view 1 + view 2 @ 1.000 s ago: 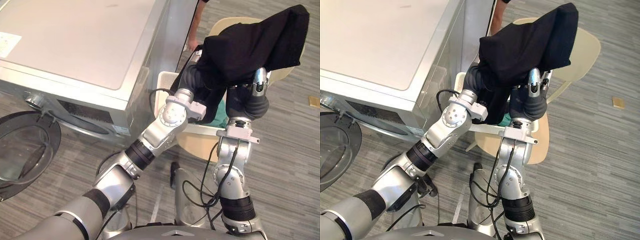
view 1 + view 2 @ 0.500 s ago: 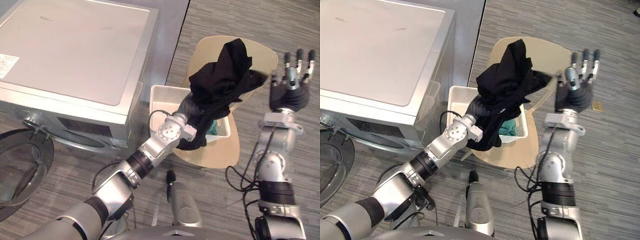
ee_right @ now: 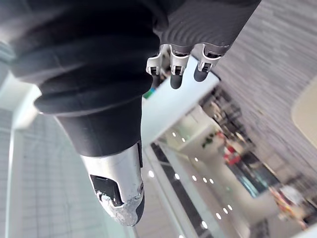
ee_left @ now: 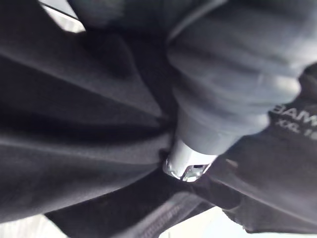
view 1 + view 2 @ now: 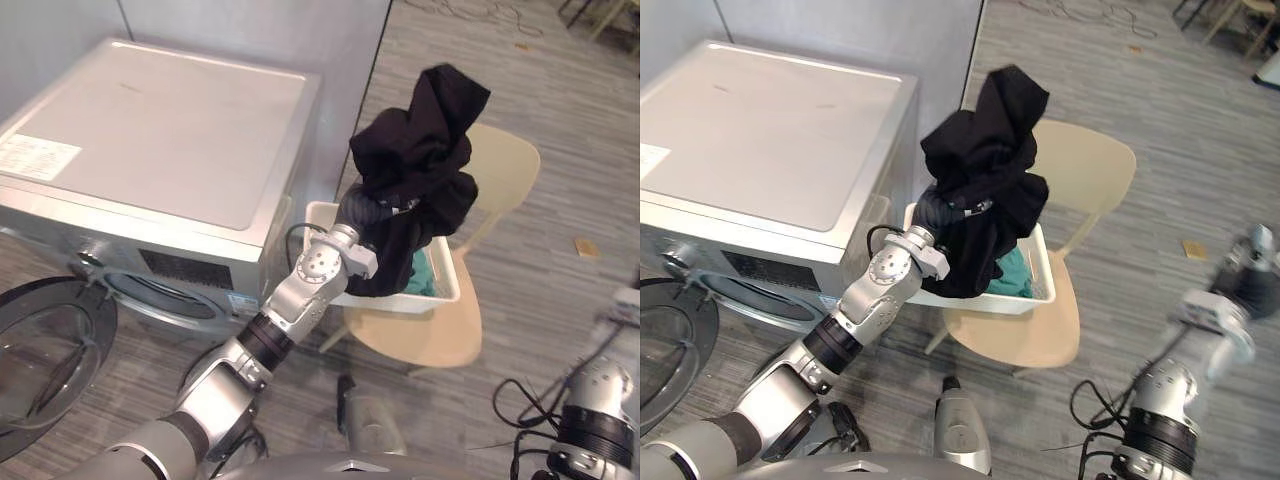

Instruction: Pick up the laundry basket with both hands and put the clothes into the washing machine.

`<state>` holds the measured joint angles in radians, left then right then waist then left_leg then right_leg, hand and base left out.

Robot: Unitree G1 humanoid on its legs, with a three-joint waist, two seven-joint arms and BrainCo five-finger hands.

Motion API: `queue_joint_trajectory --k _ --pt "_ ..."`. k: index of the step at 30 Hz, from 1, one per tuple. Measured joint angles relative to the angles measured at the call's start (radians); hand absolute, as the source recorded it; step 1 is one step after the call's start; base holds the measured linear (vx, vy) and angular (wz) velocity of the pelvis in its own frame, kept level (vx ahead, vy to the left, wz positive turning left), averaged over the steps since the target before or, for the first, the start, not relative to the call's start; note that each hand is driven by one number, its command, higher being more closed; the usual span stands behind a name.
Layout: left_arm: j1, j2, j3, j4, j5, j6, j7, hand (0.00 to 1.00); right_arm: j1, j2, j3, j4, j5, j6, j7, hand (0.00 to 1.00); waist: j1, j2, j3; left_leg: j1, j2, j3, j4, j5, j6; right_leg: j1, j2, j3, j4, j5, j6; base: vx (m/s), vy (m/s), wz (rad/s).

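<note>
A black garment (image 5: 418,150) hangs bunched over my raised left hand (image 4: 190,166), above the white laundry basket (image 5: 448,296). In the left wrist view its folds gather at my thumb, which presses into the cloth; the other fingers are buried in it. The basket stands on a pale wooden chair (image 5: 500,170) and holds a teal cloth (image 5: 420,277). My right hand (image 5: 1252,268) is far out to the right, away from the basket, fingers (image 3: 173,69) relaxed and holding nothing.
The silver washing machine (image 5: 160,150) stands left of the chair, with its round door (image 5: 40,350) swung open at the lower left. A small tan scrap (image 5: 582,246) lies on the grey plank floor to the right.
The camera view has shifted. My right hand let go of the black garment and swung out to the right. My left hand still holds the garment up over the basket.
</note>
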<state>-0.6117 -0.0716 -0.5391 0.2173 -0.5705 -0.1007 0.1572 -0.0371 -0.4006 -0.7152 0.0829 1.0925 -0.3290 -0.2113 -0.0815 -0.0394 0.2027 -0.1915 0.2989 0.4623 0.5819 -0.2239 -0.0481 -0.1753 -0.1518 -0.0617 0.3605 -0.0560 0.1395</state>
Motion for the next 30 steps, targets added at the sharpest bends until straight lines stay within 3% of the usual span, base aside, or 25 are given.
queue_joint_trajectory --k 4,5,7,9,10,12,13,16,18,19,20,21,22,23,26,27,30 --pt "0.099 0.029 0.04 -0.16 -0.042 -0.032 -0.024 1.0 0.081 0.002 -0.094 0.062 -0.031 0.011 -0.022 0.0 0.007 0.017 -0.045 0.004 -0.001 -0.018 -0.03 0.005 0.004 0.018 0.001 -0.03 0.023 -0.019 -0.013 -0.02 -0.045 0.25" --pt "0.13 0.045 0.057 -0.199 -0.056 -0.037 -0.035 1.0 0.112 0.013 -0.117 0.09 -0.041 0.019 -0.023 0.0 0.006 -0.002 -0.06 0.016 0.004 0.011 0.003 0.008 0.036 0.019 -0.023 -0.046 -0.004 -0.006 -0.022 -0.02 0.002 0.08" --pt "0.183 0.057 0.103 -0.226 -0.063 -0.051 -0.04 1.0 0.136 0.02 -0.138 0.142 -0.053 0.035 -0.017 0.0 0.0 0.025 -0.071 0.028 0.059 -0.043 0.204 -0.052 0.027 0.037 -0.006 -0.058 0.008 0.003 -0.026 -0.02 0.024 -0.01" --pt "0.219 0.062 0.136 -0.242 -0.078 -0.051 -0.044 1.0 0.195 0.045 -0.16 0.174 -0.074 0.064 -0.009 0.0 -0.005 0.043 -0.082 0.066 0.061 -0.121 0.302 -0.055 0.005 0.043 -0.007 -0.065 0.018 0.005 -0.022 -0.06 0.129 0.15" --pt "0.234 0.069 0.162 -0.26 -0.084 -0.051 -0.055 1.0 0.223 0.061 -0.165 0.203 -0.077 0.086 -0.006 0.0 -0.012 0.05 -0.086 0.056 0.04 -0.178 0.28 -0.076 -0.052 0.031 -0.007 -0.07 0.028 0.01 -0.013 -0.09 0.174 0.36" --pt "0.253 0.13 0.21 -0.312 -0.096 -0.052 -0.058 1.0 0.238 0.102 -0.216 0.277 -0.077 0.124 0.005 0.0 -0.043 0.027 -0.109 0.054 -0.058 -0.275 0.113 -0.159 -0.093 -0.007 -0.028 -0.078 -0.014 0.027 -0.014 -0.21 0.212 0.62" --pt "0.232 0.179 0.245 -0.326 -0.099 -0.056 -0.066 1.0 0.235 0.112 -0.222 0.321 -0.078 0.135 0.022 0.0 -0.048 0.015 -0.098 0.046 -0.082 -0.284 0.107 -0.207 -0.054 -0.025 -0.046 -0.073 -0.045 0.064 -0.006 -0.25 0.21 0.32" --pt "0.233 0.242 0.297 -0.314 -0.125 -0.058 -0.071 1.0 0.222 0.13 -0.205 0.341 -0.078 0.182 0.04 0.0 -0.022 0.003 -0.088 -0.006 -0.082 -0.28 0.132 -0.228 -0.039 -0.022 -0.024 -0.05 -0.131 0.105 0.014 -0.3 0.145 -0.18" --pt "0.219 0.303 0.292 -0.317 -0.15 -0.059 -0.077 1.0 0.219 0.146 -0.184 0.364 -0.078 0.186 0.056 0.0 -0.008 -0.046 -0.086 0.001 -0.136 -0.242 0.062 -0.209 -0.028 -0.001 -0.044 -0.002 -0.257 0.084 -0.008 -0.16 0.173 -0.04" --pt "0.209 0.309 0.292 -0.319 -0.153 -0.059 -0.076 1.0 0.215 0.146 -0.178 0.36 -0.078 0.185 0.057 0.0 -0.006 -0.048 -0.08 -0.009 -0.138 -0.239 0.078 -0.201 -0.027 -0.001 -0.044 0.001 -0.273 0.075 -0.021 -0.12 0.113 -0.17" --pt "0.195 0.311 0.296 -0.32 -0.158 -0.059 -0.076 1.0 0.206 0.151 -0.167 0.35 -0.079 0.187 0.058 0.0 0.003 -0.044 -0.066 -0.021 -0.129 -0.236 0.104 -0.165 -0.002 -0.002 -0.04 -0.005 -0.277 0.072 -0.033 -0.21 0.151 -0.38" --pt "0.196 0.317 0.296 -0.32 -0.168 -0.058 -0.075 1.0 0.196 0.174 -0.136 0.327 -0.08 0.188 0.058 0.0 0.016 -0.043 -0.054 -0.015 -0.127 -0.212 0.112 -0.154 0.042 -0.001 -0.045 -0.028 -0.257 0.004 -0.088 -0.26 0.15 -0.41" --pt "0.195 0.315 0.295 -0.322 -0.172 -0.056 -0.076 1.0 0.185 0.181 -0.113 0.323 -0.08 0.188 0.059 0.0 0.021 -0.028 -0.049 -0.013 -0.11 -0.202 0.097 -0.145 0.07 -0.007 -0.047 -0.053 -0.229 -0.041 -0.118 -0.25 0.141 -0.44" --pt "0.193 0.316 0.312 -0.352 -0.175 -0.054 -0.074 1.0 0.17 0.193 -0.081 0.324 -0.081 0.197 0.058 0.0 0.024 -0.023 -0.044 -0.011 -0.1 -0.173 0.065 -0.125 0.106 -0.07 -0.057 -0.102 -0.079 -0.022 -0.11 -0.22 0.112 -0.33" --pt "0.193 0.318 0.341 -0.415 -0.175 -0.055 -0.068 1.0 0.156 0.231 -0.06 0.31 -0.118 0.203 0.057 0.0 0.046 -0.008 -0.024 0.036 -0.113 -0.148 -0.041 -0.048 0.111 -0.087 -0.05 -0.139 0.315 -0.038 -0.086 -0.15 0.111 -0.2" --pt "0.194 0.315 0.343 -0.437 -0.175 -0.059 -0.067 1.0 0.164 0.246 -0.033 0.286 -0.118 0.203 0.059 0.0 0.053 -0.011 -0.027 0.039 -0.137 -0.146 -0.084 -0.016 0.119 -0.061 -0.048 -0.127 0.441 -0.076 -0.069 -0.12 0.046 0.06" --pt "0.232 0.302 0.355 -0.448 -0.181 -0.061 -0.072 1.0 0.158 0.266 0.014 0.287 -0.121 0.206 0.077 0.0 0.076 -0.032 -0.042 0.011 -0.208 -0.155 -0.188 0.069 0.127 0.044 0.011 -0.029 0.544 -0.151 0.01 -0.15 -0.008 0.18"
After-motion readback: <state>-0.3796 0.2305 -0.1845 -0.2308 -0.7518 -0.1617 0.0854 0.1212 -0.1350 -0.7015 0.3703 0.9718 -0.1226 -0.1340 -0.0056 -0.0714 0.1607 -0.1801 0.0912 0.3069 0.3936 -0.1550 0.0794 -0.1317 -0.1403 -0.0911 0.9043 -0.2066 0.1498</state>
